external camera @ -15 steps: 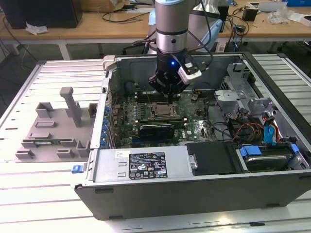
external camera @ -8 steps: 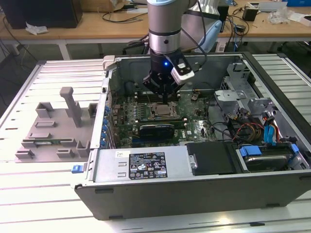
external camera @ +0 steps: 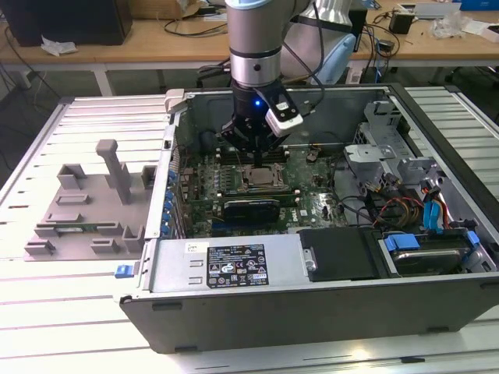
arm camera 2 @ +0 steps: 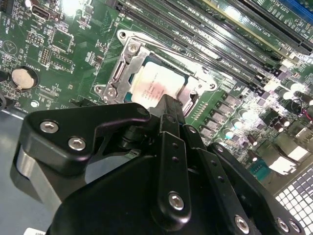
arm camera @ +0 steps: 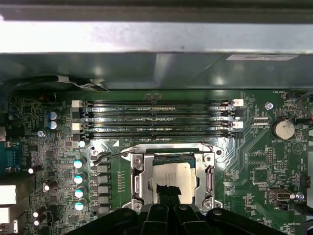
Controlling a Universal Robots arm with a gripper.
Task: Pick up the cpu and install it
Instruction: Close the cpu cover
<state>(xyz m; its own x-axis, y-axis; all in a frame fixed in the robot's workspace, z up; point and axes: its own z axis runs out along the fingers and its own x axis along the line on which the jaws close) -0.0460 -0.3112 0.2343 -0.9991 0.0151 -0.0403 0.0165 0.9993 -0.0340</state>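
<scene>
Inside the open case: the gripper [external camera: 256, 160] hangs nose-down from the arm over the motherboard [external camera: 316, 204], right above the socket.
Cpu: the cpu [external camera: 257, 178] lies flat in the socket with its silver top up. It shows in both wrist views [arm camera 2: 152, 87] [arm camera: 177, 175], level and square within the metal frame.
Socket frame: the metal frame [arm camera: 138, 178] surrounds the cpu on all sides. I cannot tell whether it is clamped down.
Jaws: clenched, with the tips drawn together into one narrow dark point. No gap shows between them and nothing is pinched there.
Key relation: the cpu is straight below the jaws, not off to either side. In both wrist views the gripper [arm camera 2: 166, 101] [arm camera: 165, 190] ends over the silver top, inside its edges. I cannot tell whether the point touches the metal or sits just above it.
Long axis: the cpu is close to square, so it has no long axis. Its edges run in line with the memory slots [arm camera: 156, 117] just beside the socket.
Arm: there is one arm, and it is already on the spot.
Task state: by my judgement the cpu is placed in its seat and not carried.
Grey tray: the tray [external camera: 78, 210] sits on the bench [external camera: 47, 319] at the exterior view's left, well apart from the gripper.
</scene>
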